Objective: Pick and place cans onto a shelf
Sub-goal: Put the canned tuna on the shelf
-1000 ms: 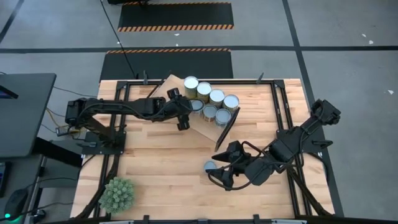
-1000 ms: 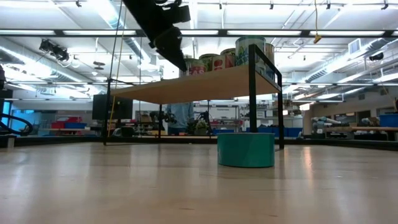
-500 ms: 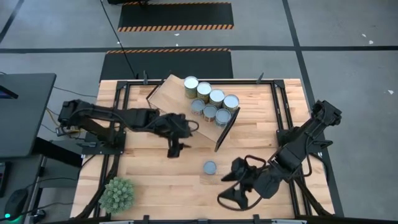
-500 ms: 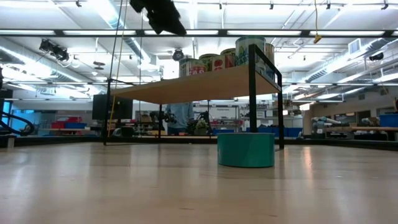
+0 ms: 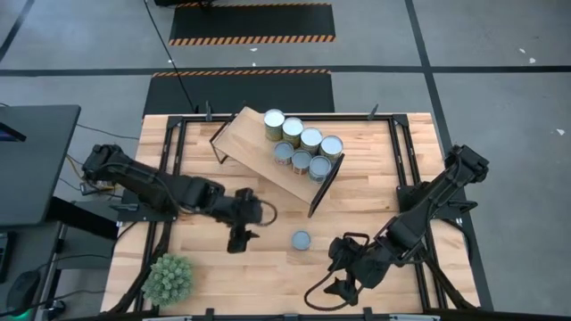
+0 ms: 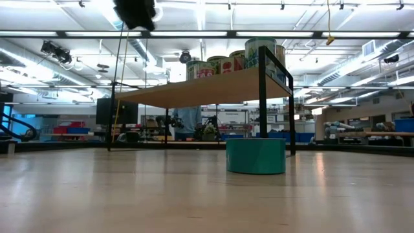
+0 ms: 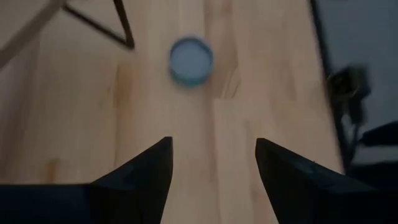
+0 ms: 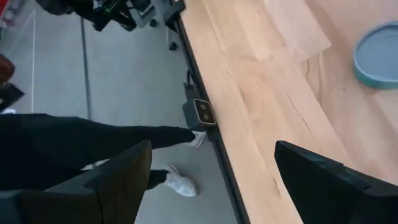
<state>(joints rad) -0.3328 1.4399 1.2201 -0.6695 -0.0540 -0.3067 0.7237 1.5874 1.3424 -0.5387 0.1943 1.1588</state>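
One can with a blue-grey top [image 5: 301, 240] stands alone on the table, teal-sided in the low view [image 6: 255, 155]. Several cans [image 5: 302, 143] stand on the light-wood shelf [image 5: 259, 147], which rests on thin black legs [image 6: 262, 103]. My left gripper [image 5: 237, 241] hangs open above the table to the lone can's left; its wrist view shows the can [image 7: 191, 60] ahead of its open fingers [image 7: 211, 146]. My right gripper [image 5: 326, 292] is open and empty at the table's near edge, right of and nearer than the can [image 8: 379, 56].
A spiky green plant ball [image 5: 169, 278] sits at the table's near left corner. A black frame [image 5: 406, 160] runs along the table's sides. A person's leg and white shoe [image 8: 180, 183] show on the floor beyond the near edge. Bare tabletop [image 5: 268, 267] lies around the lone can.
My left gripper has left the shelf and gone toward the table's near edge, ending left of the lone can. My right gripper has drawn back from the lone can to the near edge. The can has stayed where it was.
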